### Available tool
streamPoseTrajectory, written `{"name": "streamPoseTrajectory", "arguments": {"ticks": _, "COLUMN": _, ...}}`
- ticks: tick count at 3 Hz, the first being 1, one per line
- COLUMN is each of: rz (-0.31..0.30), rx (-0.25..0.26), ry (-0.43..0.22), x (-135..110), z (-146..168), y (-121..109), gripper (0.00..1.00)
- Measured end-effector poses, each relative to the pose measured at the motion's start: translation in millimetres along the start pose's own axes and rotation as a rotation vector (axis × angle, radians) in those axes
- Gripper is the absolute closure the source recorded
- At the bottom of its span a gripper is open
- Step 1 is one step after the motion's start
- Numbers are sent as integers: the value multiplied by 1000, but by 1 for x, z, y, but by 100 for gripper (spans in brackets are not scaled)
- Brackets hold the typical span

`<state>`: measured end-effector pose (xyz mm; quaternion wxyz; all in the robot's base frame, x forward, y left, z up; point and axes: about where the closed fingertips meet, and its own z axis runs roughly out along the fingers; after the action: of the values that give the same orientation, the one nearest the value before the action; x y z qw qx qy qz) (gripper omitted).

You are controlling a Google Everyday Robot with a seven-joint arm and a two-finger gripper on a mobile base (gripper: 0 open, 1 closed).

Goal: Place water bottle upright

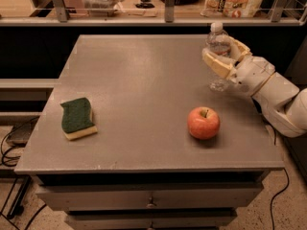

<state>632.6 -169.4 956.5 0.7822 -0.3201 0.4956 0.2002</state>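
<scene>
Water bottle [218, 41], upper right of frame: I hold it cap-up, base at or just above the table [144, 80], so it should stand when released. The gripper [224, 57] clamps its midsection. The apple [203, 122] sits below, apart.

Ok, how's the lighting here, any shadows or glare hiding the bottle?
Camera view: dim, warm, even light on the table, with no glare. Camera view: only a soft shadow under the apple. Camera view: the clear bottle, held in the gripper at the table's right rear, blends into the grey top low down, though its white cap stands out.
</scene>
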Motion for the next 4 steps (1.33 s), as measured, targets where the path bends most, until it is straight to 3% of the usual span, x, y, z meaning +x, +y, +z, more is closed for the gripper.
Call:
{"name": "streamPoseTrajectory", "arguments": {"ticks": 3, "rz": 25, "rx": 44, "ry": 0, "x": 10, "z": -15, "y": -1, "gripper": 100}}
{"name": "streamPoseTrajectory", "arguments": {"ticks": 4, "rz": 25, "rx": 44, "ry": 0, "x": 9, "z": -14, "y": -1, "gripper": 74}}
